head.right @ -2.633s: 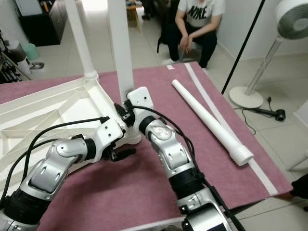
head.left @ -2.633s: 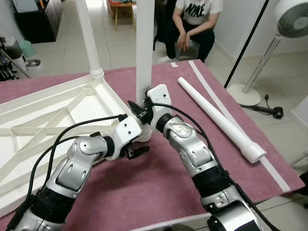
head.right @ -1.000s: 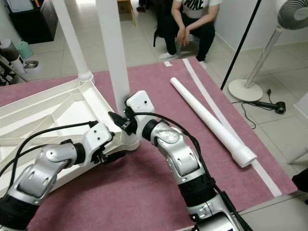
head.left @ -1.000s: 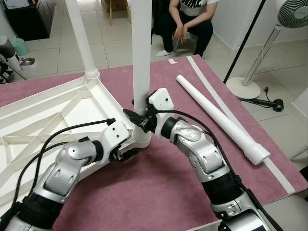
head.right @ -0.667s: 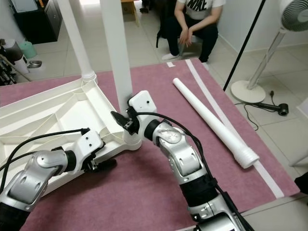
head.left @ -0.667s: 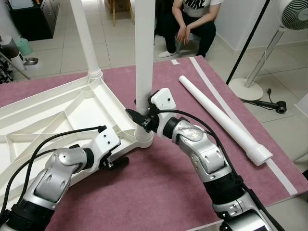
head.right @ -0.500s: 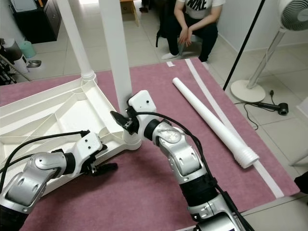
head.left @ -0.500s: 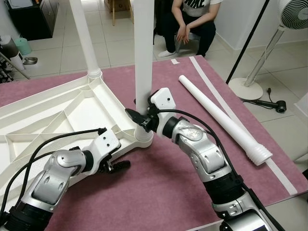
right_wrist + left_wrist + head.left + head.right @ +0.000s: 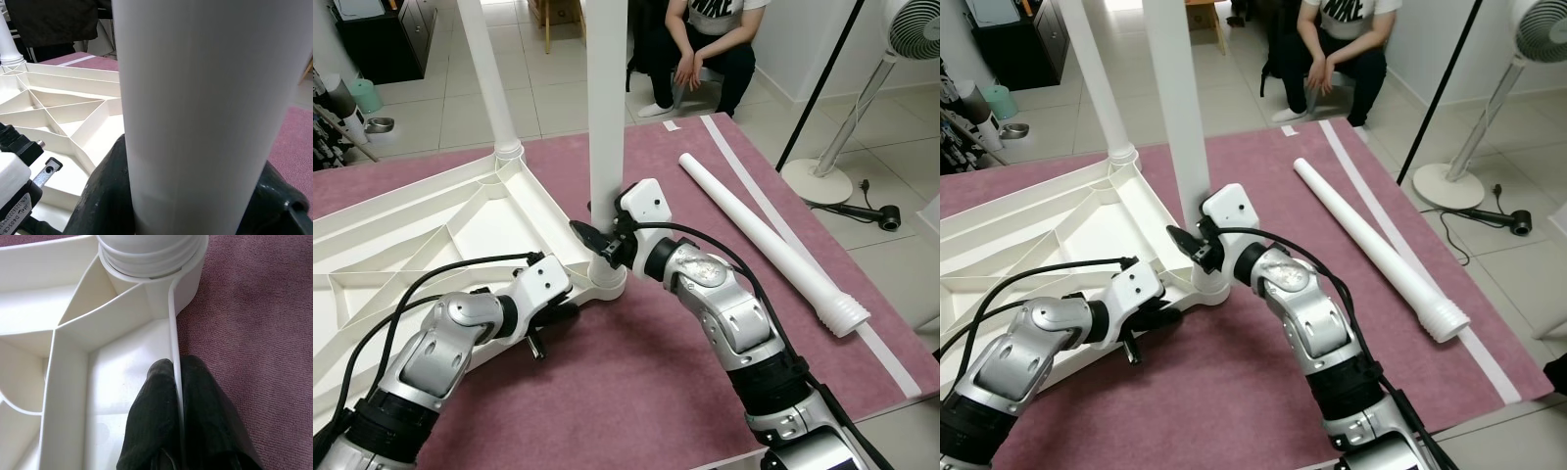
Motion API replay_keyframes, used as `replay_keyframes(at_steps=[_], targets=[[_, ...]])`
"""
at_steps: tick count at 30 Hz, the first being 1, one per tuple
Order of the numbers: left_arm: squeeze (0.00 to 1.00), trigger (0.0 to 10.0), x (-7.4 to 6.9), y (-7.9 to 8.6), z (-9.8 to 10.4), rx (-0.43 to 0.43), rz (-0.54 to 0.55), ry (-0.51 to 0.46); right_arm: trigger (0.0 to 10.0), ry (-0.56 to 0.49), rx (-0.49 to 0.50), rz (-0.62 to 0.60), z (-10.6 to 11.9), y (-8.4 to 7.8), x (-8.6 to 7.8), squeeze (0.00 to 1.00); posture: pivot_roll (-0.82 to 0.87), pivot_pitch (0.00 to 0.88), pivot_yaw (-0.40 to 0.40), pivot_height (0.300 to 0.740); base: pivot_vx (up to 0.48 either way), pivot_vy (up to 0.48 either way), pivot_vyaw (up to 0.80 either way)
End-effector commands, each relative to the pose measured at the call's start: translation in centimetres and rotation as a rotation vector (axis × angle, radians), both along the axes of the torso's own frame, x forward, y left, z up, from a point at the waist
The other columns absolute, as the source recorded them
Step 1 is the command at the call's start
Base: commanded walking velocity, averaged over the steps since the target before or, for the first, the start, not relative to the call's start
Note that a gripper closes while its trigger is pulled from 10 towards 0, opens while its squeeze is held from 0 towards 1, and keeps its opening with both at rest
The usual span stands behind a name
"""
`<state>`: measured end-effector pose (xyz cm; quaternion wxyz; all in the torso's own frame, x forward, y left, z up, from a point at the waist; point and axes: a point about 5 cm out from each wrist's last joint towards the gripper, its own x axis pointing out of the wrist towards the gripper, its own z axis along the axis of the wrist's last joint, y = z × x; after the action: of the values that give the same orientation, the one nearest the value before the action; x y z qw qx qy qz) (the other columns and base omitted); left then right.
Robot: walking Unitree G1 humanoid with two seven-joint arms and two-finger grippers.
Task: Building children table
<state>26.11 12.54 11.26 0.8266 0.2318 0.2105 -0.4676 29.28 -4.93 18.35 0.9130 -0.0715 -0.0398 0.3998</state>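
Left wrist view: the tabletop (image 9: pixel 117 357) rim is pinched between the closed fingers (image 9: pixel 149 431) of the left gripper (image 9: pixel 553 318), just short of the corner socket. Beside it, an upright leg (image 9: pixel 605 108) is clasped by the right gripper (image 9: pixel 602 238). A loose leg (image 9: pixel 769 242) lies well apart on the rug (image 9: pixel 636 382).

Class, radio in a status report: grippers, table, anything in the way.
Left gripper shut on tabletop rim. Right gripper shut on upright leg at its socket. Spare leg lies on the mat, apart. Person sits beyond.
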Motion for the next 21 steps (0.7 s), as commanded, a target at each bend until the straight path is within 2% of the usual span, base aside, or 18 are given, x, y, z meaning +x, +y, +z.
replay_keyframes(at_steps=[1,9,10,12,13,16,17,19,20,21], targets=[[0.00,0.0,-0.1,0.5,-1.1,0.043,0.061,0.009,10.0,-0.037,-0.002,0.014,0.7,0.3,-0.2,0.00,0.08,0.000,0.063,0.740,0.000,0.000,0.00],[0.00,0.0,-0.3,0.8,-0.2,0.031,0.045,-0.010,10.0,-0.025,0.030,0.013,1.1,-0.2,0.1,0.00,0.08,0.000,0.060,0.740,0.000,0.000,0.00],[0.00,0.0,-0.4,0.6,0.4,0.010,0.041,-0.023,10.0,-0.012,-0.015,-0.077,0.5,-0.4,0.9,0.00,0.08,0.000,0.058,0.740,0.000,0.000,0.00],[0.00,0.0,-0.4,0.6,0.4,0.010,0.041,-0.023,10.0,-0.012,-0.015,-0.077,0.5,-0.4,0.9,0.00,0.08,0.000,0.058,0.740,0.000,0.000,0.00],[0.00,0.0,-0.3,-0.1,1.2,-0.022,0.037,-0.044,10.0,0.007,-0.024,-0.224,0.1,-0.5,1.9,0.00,0.08,0.000,0.056,0.740,0.000,0.000,0.00],[0.00,0.0,-0.3,-0.1,1.2,-0.022,0.037,-0.044,10.0,0.007,-0.024,-0.224,0.1,-0.5,1.9,0.00,0.08,0.000,0.056,0.740,0.000,0.000,0.00],[0.00,0.0,-0.2,-0.8,1.9,-0.054,0.036,-0.064,10.0,0.008,-0.024,-0.365,0.0,-0.6,2.7,0.00,0.08,0.000,0.055,0.740,0.000,0.000,0.00],[0.00,0.0,-0.2,-0.8,1.9,-0.054,0.036,-0.064,10.0,0.008,-0.024,-0.365,0.0,-0.6,2.7,0.00,0.08,0.000,0.055,0.740,0.000,0.000,0.00],[0.00,0.0,0.2,-2.1,3.0,-0.094,0.028,-0.095,10.0,0.001,0.010,-0.498,0.4,-0.3,3.4,0.00,0.08,0.000,0.051,0.740,0.000,0.000,0.00],[0.00,0.0,0.2,-2.1,3.0,-0.094,0.028,-0.095,10.0,0.001,0.010,-0.498,0.4,-0.3,3.4,0.00,0.08,0.000,0.051,0.740,0.000,0.000,0.00]])
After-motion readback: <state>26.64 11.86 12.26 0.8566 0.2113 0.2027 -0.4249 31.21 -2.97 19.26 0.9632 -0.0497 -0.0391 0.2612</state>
